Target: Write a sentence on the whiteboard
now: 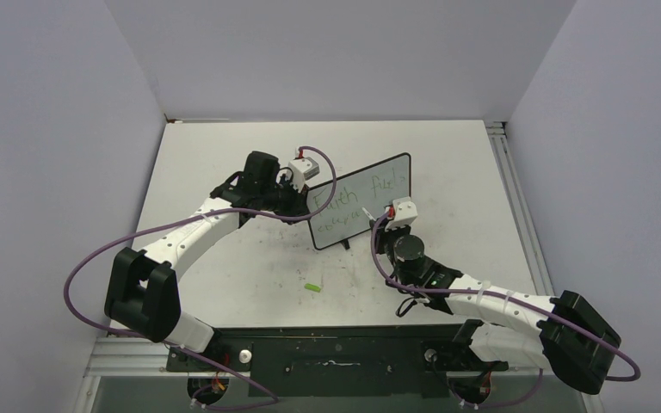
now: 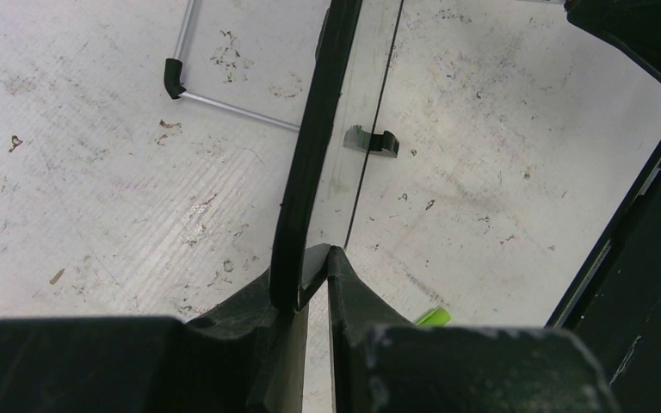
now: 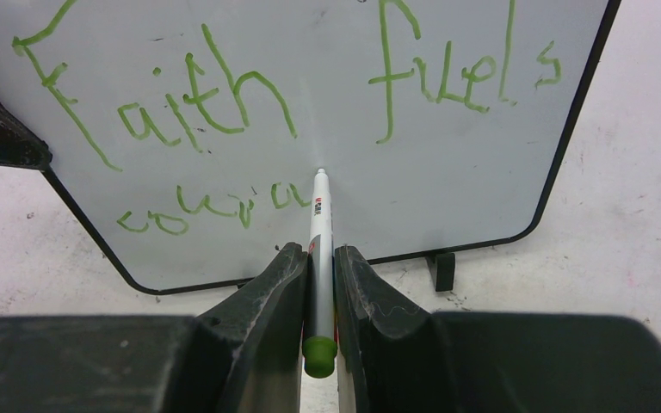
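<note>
The whiteboard (image 1: 370, 194) stands upright mid-table, angled, with a thin black frame. My left gripper (image 1: 306, 200) is shut on its left edge; in the left wrist view the frame (image 2: 310, 155) runs down between the fingertips (image 2: 314, 258). The sentence (image 3: 192, 96) is in green: "Faith fuels" on top, "coura" below it. My right gripper (image 3: 319, 254) is shut on a white marker (image 3: 318, 224) with a green end. The marker's tip touches or nearly touches the board just right of the last letter. From above, the right gripper (image 1: 393, 215) sits at the board's lower right.
A green marker cap (image 1: 313, 286) lies on the scuffed table in front of the board, also seen as a green cap (image 2: 431, 317) in the left wrist view. The board's black foot (image 3: 444, 270) and a wire stand leg (image 2: 224, 101) rest on the table. Grey walls enclose three sides.
</note>
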### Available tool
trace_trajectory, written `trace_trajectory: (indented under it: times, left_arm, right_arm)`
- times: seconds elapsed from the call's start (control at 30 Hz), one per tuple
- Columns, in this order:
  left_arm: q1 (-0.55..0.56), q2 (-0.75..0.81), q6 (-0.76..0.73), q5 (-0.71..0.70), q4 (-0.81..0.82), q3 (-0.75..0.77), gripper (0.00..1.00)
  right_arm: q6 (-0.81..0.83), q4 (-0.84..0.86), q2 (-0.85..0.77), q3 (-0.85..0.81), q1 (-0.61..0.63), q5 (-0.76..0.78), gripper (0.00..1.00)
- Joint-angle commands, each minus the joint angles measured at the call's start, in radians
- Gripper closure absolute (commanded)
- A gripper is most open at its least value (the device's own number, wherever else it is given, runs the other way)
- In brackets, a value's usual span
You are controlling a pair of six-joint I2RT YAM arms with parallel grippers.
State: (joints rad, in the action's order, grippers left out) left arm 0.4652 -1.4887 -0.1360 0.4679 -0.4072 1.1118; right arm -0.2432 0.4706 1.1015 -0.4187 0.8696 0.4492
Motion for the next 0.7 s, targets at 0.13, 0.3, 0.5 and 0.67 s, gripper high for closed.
trace_trajectory:
  times: [0.13,0.3,0.5,0.67]
  left_arm:
    - [0.004,0.005,-0.045,-0.036,-0.028,0.017,1.0]
    - [0.004,0.006,-0.044,-0.036,-0.029,0.018,1.0]
    - [0.003,0.005,-0.044,-0.036,-0.028,0.017,1.0]
    - [0.004,0.006,-0.043,-0.037,-0.029,0.017,1.0]
  right_arm:
    - [0.006,0.046,-0.004,-0.007,-0.008,0.002,0.95]
    - [0.007,0.054,0.011,-0.008,-0.009,0.004,0.95]
    - [0.017,0.064,0.003,-0.005,-0.009,-0.021,0.95]
    - [0.027,0.061,0.003,-0.003,-0.008,-0.037,0.95]
